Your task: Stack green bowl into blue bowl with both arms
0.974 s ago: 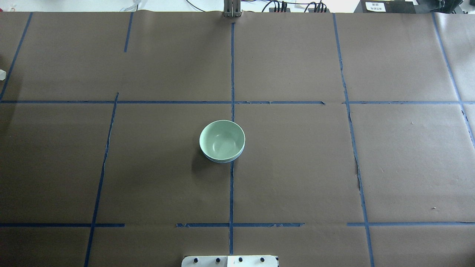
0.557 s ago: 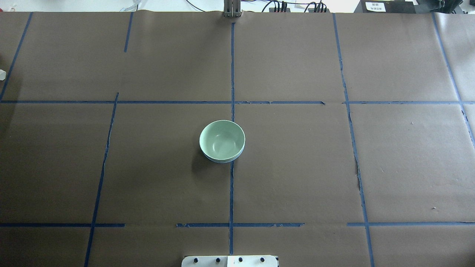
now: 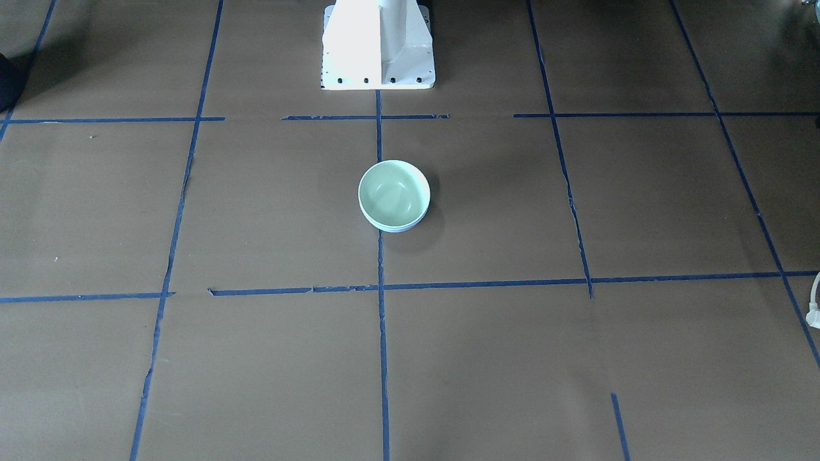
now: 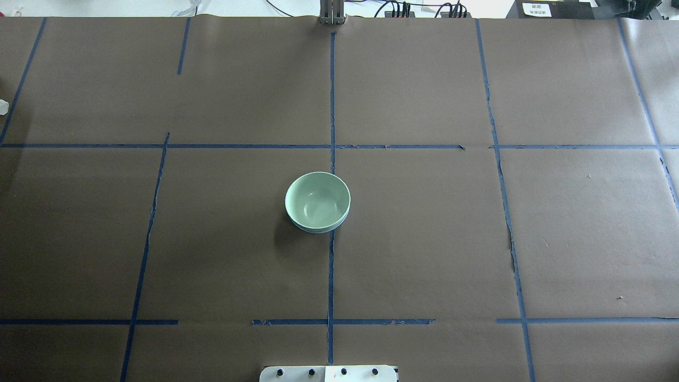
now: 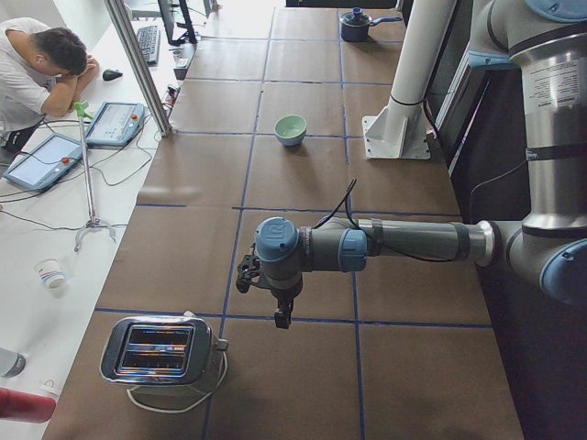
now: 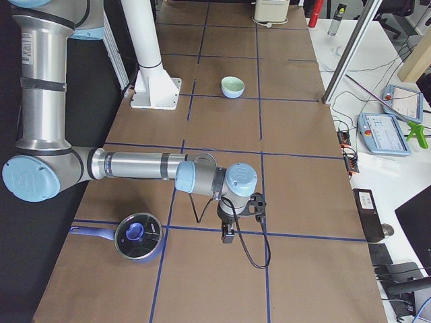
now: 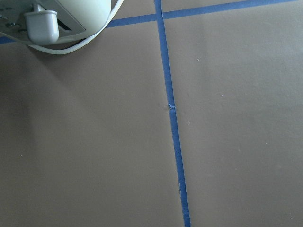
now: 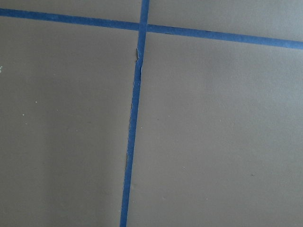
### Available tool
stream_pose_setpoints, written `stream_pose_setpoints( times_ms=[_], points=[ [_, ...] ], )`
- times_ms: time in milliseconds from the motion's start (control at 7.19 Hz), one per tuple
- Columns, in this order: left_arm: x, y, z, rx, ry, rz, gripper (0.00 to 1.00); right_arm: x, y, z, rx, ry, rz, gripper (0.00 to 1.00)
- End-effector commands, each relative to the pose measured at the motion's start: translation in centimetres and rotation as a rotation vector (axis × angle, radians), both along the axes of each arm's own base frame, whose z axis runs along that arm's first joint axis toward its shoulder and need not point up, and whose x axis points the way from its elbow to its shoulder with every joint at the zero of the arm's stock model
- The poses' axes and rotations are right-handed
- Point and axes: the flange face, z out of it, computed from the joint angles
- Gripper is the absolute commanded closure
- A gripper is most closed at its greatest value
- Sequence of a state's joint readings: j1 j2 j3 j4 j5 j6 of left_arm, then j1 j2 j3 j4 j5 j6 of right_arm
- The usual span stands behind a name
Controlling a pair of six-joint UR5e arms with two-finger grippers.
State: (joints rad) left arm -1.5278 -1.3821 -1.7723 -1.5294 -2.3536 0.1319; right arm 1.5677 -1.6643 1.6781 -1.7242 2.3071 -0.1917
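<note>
Pale mint in colour, the glossy round green bowl sits nested inside a smooth periwinkle-blue round bowl. Only a blue sliver shows beneath its rim. The pair rests near the middle of the brown paper-covered table. Nothing has moved over the last second, so the stacking looks finished. The left gripper and right gripper hang at opposite table ends, well apart from the bowls. Whether either is parted cannot be told.

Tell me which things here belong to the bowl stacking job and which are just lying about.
Part of the job:
green bowl, sitting inside the blue bowl at the table's middle
left arm and right arm, both out at the table's ends

Just lying about:
toaster, near the left arm
blue lidded pot, near the right arm
</note>
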Motion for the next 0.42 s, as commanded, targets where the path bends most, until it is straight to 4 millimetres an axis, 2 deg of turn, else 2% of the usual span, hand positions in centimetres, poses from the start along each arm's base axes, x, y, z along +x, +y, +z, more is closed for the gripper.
stream_pose_setpoints(
  times_ms=[0,278],
  points=[
    [0.00,-0.02,-0.12,0.003,0.000,0.000,0.00,-0.01,-0.01,-0.08,0.002,-0.001,0.000,0.00],
    [0.00,-0.04,-0.27,0.006,0.000,0.000,0.00,-0.08,0.05,-0.02,0.000,-0.002,-0.001,0.00]
  ],
)
